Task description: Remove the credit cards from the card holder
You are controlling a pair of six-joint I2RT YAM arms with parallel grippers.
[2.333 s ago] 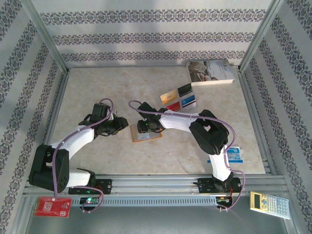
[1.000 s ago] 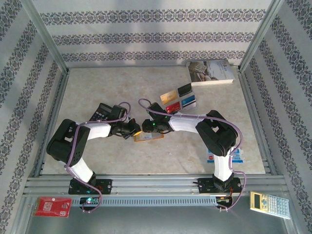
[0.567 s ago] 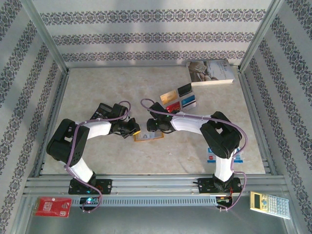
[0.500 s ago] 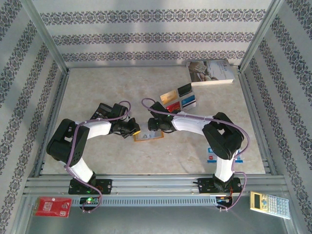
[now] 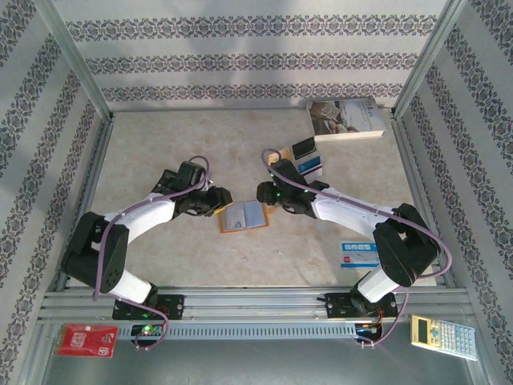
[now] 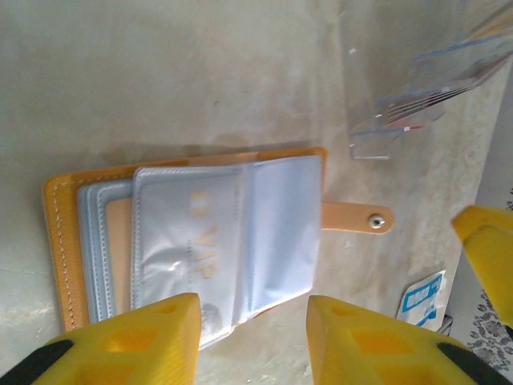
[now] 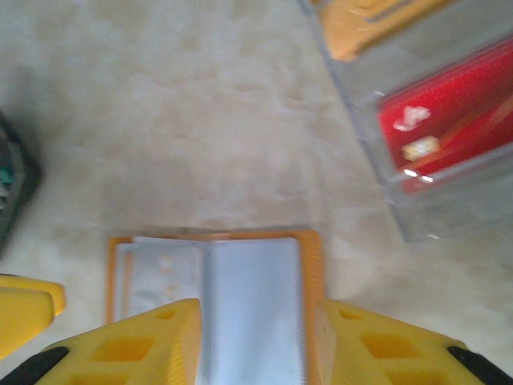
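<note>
Tan-orange folding card holder [image 6: 200, 241], lying open, looks light, floppy and slick; I'd pin its orange border, with left gripper [image 6: 252, 321] and right gripper [image 7: 256, 325] both spread empty.

Robot test enclosure in a laboratory. Evidence: aluminium frame posts [image 5: 78, 68] carrying patterned wall panels [image 5: 256, 60]; marble-look tabletop [image 5: 160, 136]; mounting rail [image 5: 256, 305] under both arm bases. Loose props: book [image 5: 346, 118] well beyond the right gripper [image 5: 263, 192], calculator [image 5: 443, 336] well behind it.

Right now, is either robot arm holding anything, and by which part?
Nothing. Both the left tool and right tool stand open near the tan-orange folding card holder, which lies flat.
</note>
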